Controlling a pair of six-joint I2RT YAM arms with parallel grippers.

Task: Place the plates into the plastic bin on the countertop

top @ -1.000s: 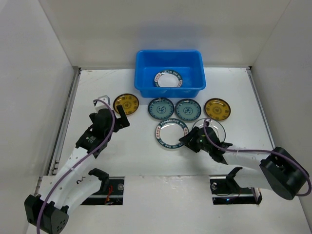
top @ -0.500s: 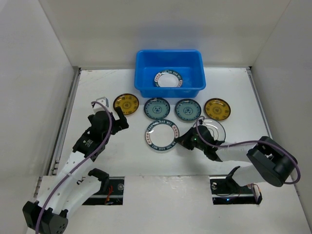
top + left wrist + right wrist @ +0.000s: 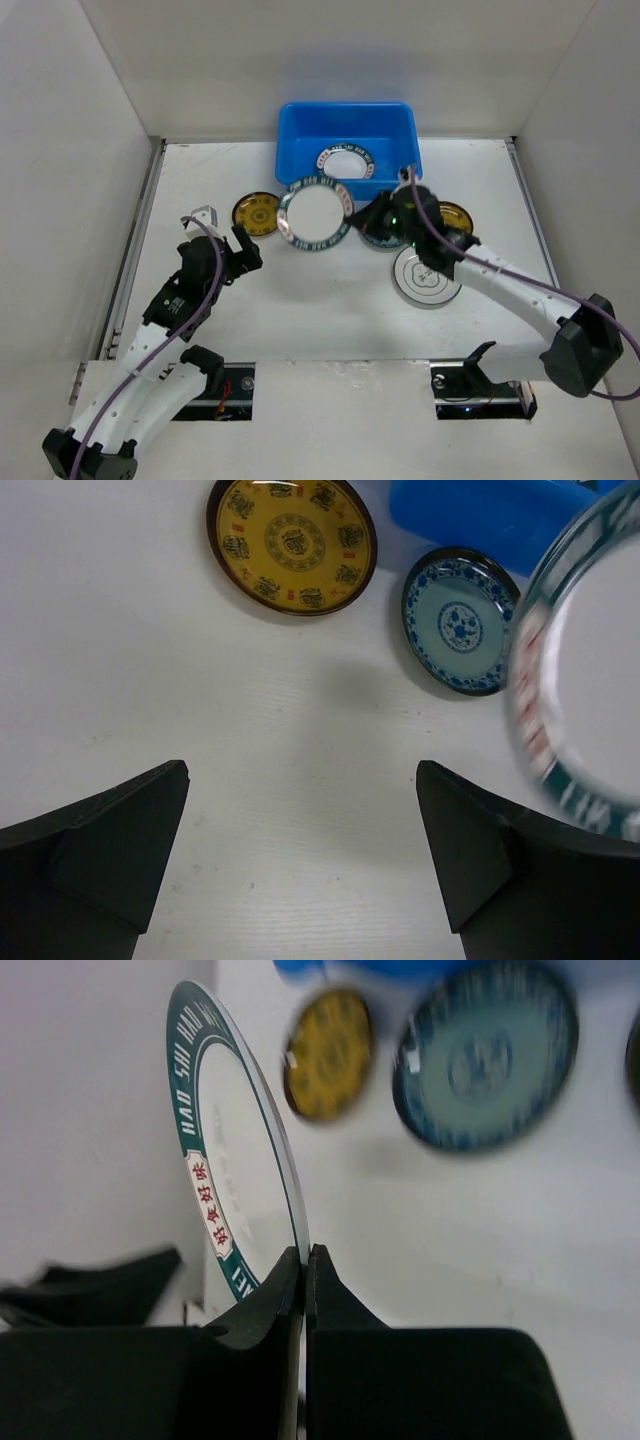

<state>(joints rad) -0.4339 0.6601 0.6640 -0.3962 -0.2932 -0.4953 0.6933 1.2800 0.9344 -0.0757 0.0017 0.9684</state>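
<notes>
Left gripper (image 3: 302, 790): jaws spread wide, nothing between them, poised over bare white countertop (image 3: 300, 320). Ahead of these jaws and slightly left lies a yellow-gold round patterned plate (image 3: 291, 542), flat and untouched. Ahead and to their right lies a teal-blue patterned round plate (image 3: 458, 620), also flat, just short of the bright blue rectangular plastic bin (image 3: 296, 150). Next across is the white round plate with a blue-green and red lettered rim (image 3: 316, 213). It is off the surface, pinched at its edge between the clenched fingers of the right gripper (image 3: 303, 1260), and it extends to the left of those jaws. The plate is just short of the bin's near wall and not yet over the opening. Inside the bin, beyond the right jaws, one matching white rimmed plate (image 3: 343, 164) is already lying on the floor. Beneath the right jaws a second teal plate (image 3: 380, 244) is largely hidden by the arm. To their right sits a second yellow-gold plate (image 3: 457, 214). Behind them, toward the arm bases, rests a white plate with a centre mark (image 3: 425, 276). Assessment: one plate deposited, one in carriage, five on the countertop awaiting collection. The task is judged to be at an early stage.
</notes>
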